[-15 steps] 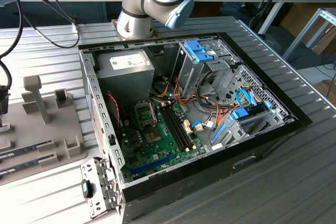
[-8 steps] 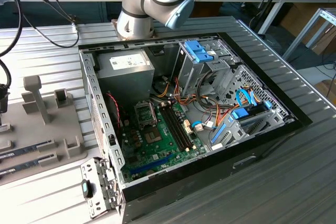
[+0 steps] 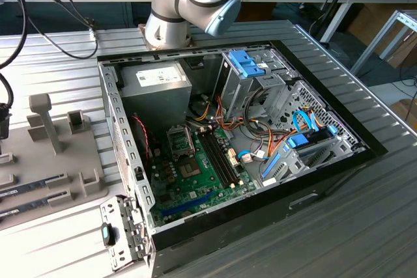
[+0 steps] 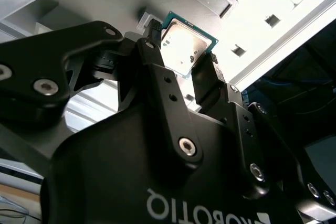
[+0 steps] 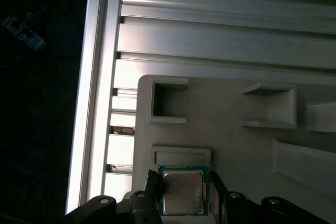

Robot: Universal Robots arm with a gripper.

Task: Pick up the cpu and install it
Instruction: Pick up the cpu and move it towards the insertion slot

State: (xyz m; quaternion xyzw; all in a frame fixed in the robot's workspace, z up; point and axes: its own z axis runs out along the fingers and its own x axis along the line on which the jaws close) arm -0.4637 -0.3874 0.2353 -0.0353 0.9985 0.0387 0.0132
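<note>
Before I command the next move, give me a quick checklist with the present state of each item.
1. Grip on the cpu: ok. The gripper has its fingers against two opposite edges in both wrist views.
2. The cpu square to the fingers: ok in the first wrist view.
3. The cpu lifted clear of the grey tray: cannot tell.
4. The socket on the motherboard open and empty: ok in the exterior view.
5. The computer case open on top: ok, the motherboard is exposed.
</note>
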